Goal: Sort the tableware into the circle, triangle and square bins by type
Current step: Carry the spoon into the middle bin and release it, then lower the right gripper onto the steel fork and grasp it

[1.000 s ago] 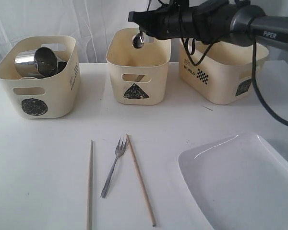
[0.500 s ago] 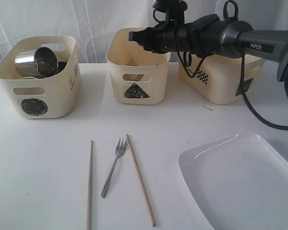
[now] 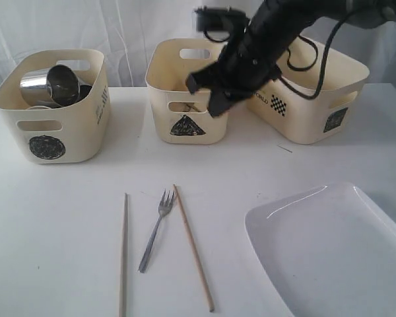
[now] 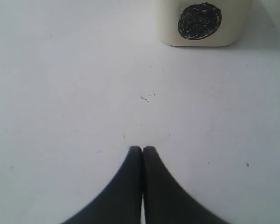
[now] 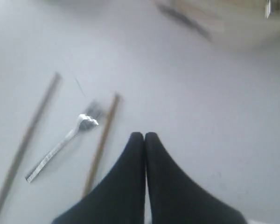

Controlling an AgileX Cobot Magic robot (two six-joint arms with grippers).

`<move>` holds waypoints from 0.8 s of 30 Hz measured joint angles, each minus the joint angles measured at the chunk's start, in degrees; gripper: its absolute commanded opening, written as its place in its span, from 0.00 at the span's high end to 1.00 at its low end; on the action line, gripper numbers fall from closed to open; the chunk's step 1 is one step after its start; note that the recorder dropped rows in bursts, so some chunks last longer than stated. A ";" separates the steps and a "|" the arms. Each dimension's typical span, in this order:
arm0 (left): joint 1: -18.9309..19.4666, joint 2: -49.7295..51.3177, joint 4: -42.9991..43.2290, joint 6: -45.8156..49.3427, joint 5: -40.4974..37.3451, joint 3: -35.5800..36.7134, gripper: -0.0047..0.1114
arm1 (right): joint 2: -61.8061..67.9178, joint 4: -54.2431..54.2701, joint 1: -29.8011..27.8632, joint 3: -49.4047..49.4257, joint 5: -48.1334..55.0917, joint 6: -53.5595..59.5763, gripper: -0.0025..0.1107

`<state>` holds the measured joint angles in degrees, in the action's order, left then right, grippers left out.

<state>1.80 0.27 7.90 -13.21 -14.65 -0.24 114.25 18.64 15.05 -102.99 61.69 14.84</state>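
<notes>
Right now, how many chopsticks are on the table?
2. In the exterior view, the left chopstick lies left of the fork and the right chopstick lies right of it. The inside of the triangle bin is mostly hidden, so more may be there.

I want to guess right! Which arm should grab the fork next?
Probably the right. The right gripper, shut and empty, points toward the fork lying between the two chopsticks. The left gripper, also shut, sees only the table and the circle bin, with no fork in its view.
</notes>
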 measured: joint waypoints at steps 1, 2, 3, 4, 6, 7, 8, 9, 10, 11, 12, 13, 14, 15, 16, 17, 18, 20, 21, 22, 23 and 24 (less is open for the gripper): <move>0.00 0.00 0.00 0.00 0.00 0.00 0.96 | -0.67 -3.46 1.08 2.04 1.61 -3.23 0.98; 0.00 0.00 0.00 0.00 0.00 0.00 0.96 | -1.57 -5.89 2.38 4.38 2.50 -6.08 0.98; 0.00 0.00 0.00 0.00 0.00 0.00 0.96 | -2.45 -7.10 4.03 6.35 2.61 -8.18 0.98; 0.00 0.00 0.00 0.00 0.00 0.00 0.96 | -3.77 -7.88 6.00 8.83 2.14 -10.62 0.98; 0.00 0.00 0.00 0.00 0.00 0.00 0.96 | -6.67 -8.40 10.39 12.95 -0.47 -14.40 0.98; 0.00 0.00 0.00 0.00 0.00 0.00 0.96 | -7.90 -8.55 12.94 14.78 -2.74 -15.40 0.98; 0.00 0.00 0.00 0.00 0.00 0.00 0.96 | -8.82 -8.86 15.41 16.24 -5.22 -16.08 0.98; 0.00 0.00 0.00 0.00 0.00 0.00 0.96 | -9.25 -9.08 17.18 17.39 -7.53 -16.38 0.98; 0.00 0.00 0.00 0.00 0.00 0.00 0.96 | -9.52 -9.47 19.02 18.31 -9.53 -16.83 0.98; 0.00 0.00 0.00 0.00 0.00 0.00 0.96 | -9.52 -9.93 20.29 19.07 -11.28 -17.44 0.98; 0.00 0.00 0.00 0.00 0.00 0.00 0.96 | -9.25 -10.16 21.03 19.61 -12.45 -18.06 0.98; 0.00 0.00 0.00 0.00 0.00 0.00 0.96 | -8.57 -10.50 21.30 20.09 -13.50 -18.88 0.96; 0.00 0.00 0.00 0.00 0.00 0.00 0.96 | -7.78 -10.80 21.43 20.31 -14.33 -19.64 0.95; 0.00 0.00 0.00 0.00 0.00 0.00 0.96 | -6.80 -11.08 21.46 20.45 -14.60 -20.06 0.91; 0.00 0.00 0.00 0.00 0.00 0.00 0.96 | -5.69 -11.18 21.46 20.45 -14.92 -20.40 0.87; 0.00 0.00 0.00 0.00 0.00 0.00 0.96 | -4.55 -11.07 21.56 20.45 -15.06 -20.68 0.82; 0.00 0.00 0.00 0.00 0.00 0.00 0.96 | -3.64 -10.82 21.56 20.45 -15.17 -20.72 0.78; 0.00 0.00 0.00 0.00 0.00 0.00 0.96 | -1.60 -9.21 21.56 20.75 -15.17 -21.20 0.70; 0.00 0.00 0.00 0.00 0.00 0.00 0.96 | -0.66 -7.94 21.56 20.85 -15.17 -21.27 0.67; 0.00 0.00 0.00 0.00 0.00 0.00 0.96 | 0.05 -6.80 21.56 20.85 -15.32 -21.32 0.65; 0.00 0.00 0.00 0.00 0.00 0.00 0.96 | 0.86 -5.43 21.56 20.85 -15.84 -21.42 0.65; 0.00 0.00 0.00 0.00 0.00 0.00 0.96 | 1.56 -4.34 21.56 20.85 -16.76 -21.65 0.65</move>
<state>1.80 0.27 7.90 -13.21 -14.65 -0.24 115.81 14.29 36.61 -82.14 44.93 -6.81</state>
